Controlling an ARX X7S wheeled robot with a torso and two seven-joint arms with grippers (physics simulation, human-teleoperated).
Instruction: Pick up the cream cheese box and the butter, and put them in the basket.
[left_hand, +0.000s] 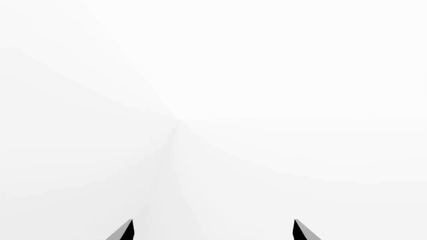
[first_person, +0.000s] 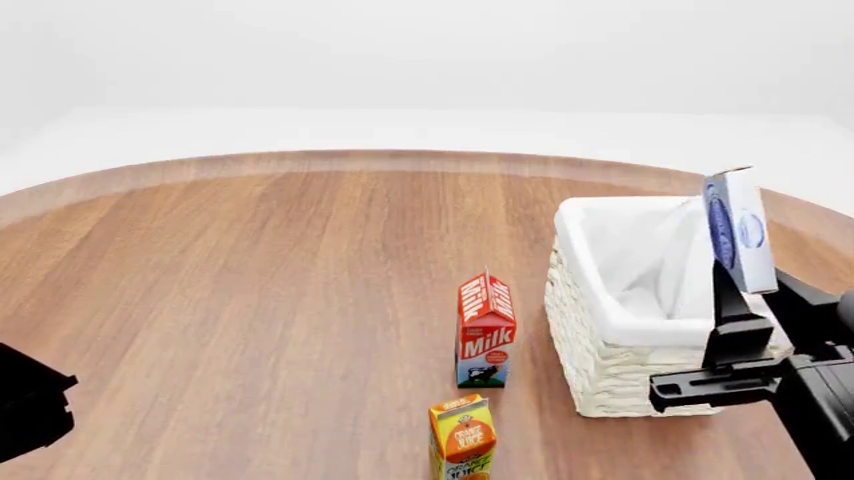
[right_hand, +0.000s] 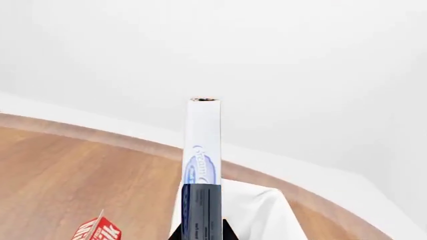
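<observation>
Currently the right tool (first_person: 731, 300) grips the cream cheese box (first_person: 738, 228) above the basket (first_person: 601, 330), not yet released. Left tool (left_hand: 213, 231) spread wide, empty. Butter not visible.

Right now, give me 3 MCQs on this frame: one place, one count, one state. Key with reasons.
1. Where is the cream cheese box?
A. lying on the table by the milk carton
B. held up on edge over the basket's right side
C. flat in the left claw

2. How many cartons stand on the table?
A. two
B. three
C. none

3. What is the left claw doing?
A. shut on the butter
B. shut on a carton
C. open, holding nothing

Key: B, the right claw grips the box's lower end above the basket. A, only the milk carton and the orange juice carton show in the head view. C, in the left wrist view its tips stand apart with blank white between them.
</observation>
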